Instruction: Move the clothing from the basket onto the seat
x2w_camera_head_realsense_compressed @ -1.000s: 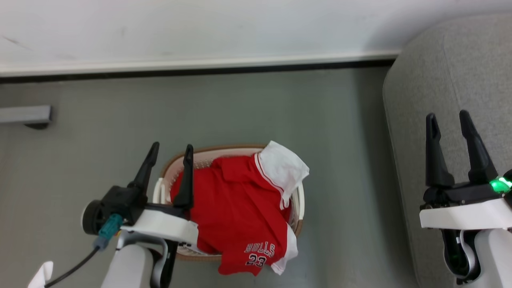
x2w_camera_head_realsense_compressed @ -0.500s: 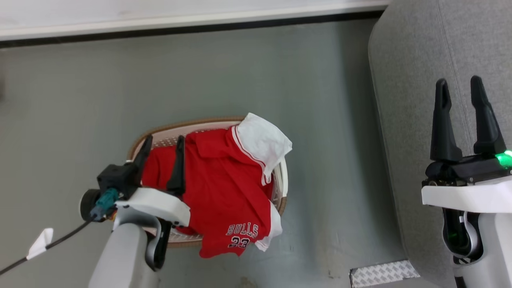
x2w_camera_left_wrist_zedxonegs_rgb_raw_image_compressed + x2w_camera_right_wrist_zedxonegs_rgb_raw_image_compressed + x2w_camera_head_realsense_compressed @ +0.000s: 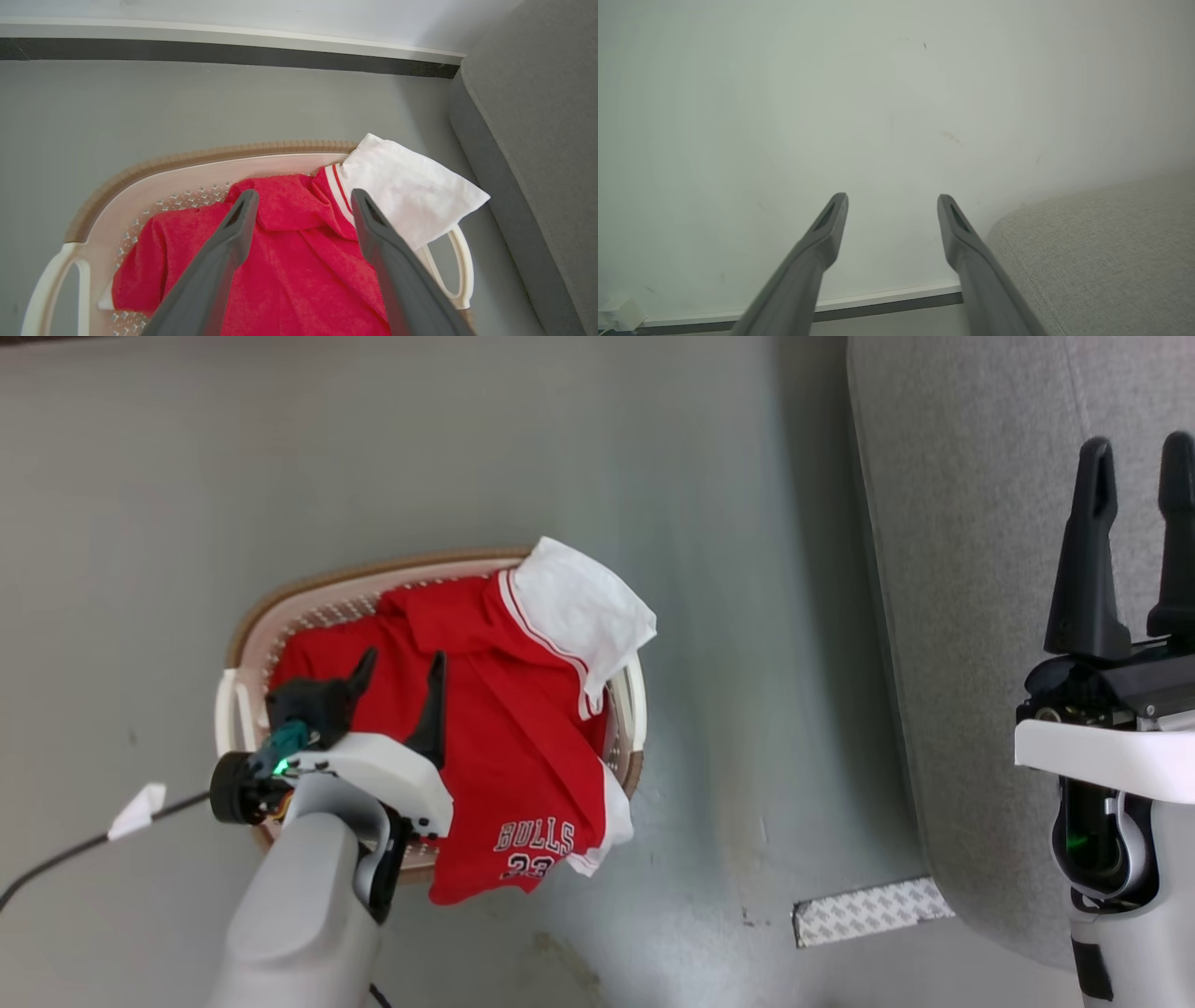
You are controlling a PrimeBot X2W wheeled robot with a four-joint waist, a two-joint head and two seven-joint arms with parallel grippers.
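The clothing (image 3: 523, 709), red with white panels and "BULLS 23" print, fills the cream basket (image 3: 245, 625) on the floor and spills over its near and right rim. My left gripper (image 3: 401, 663) is open just above the red fabric at the basket's left half, nothing between its fingers; the left wrist view shows its tips (image 3: 301, 198) over the clothing (image 3: 289, 261) inside the basket (image 3: 140, 186). The right gripper (image 3: 1134, 453) is open and empty above the grey seat (image 3: 962, 523), and the right wrist view has its fingers (image 3: 892, 200) facing a wall with the seat (image 3: 1101, 252) at lower right.
Grey floor surrounds the basket. A patterned metal strip (image 3: 868, 910) lies on the floor by the seat's near corner. A dark cable with a white tag (image 3: 135, 810) trails left from my left wrist. A wall and baseboard (image 3: 224, 46) stand beyond the basket.
The head camera has tilted down, so the wall has left its picture. My left gripper has dropped from the basket's left rim to just over the red clothing. Both grippers stay open.
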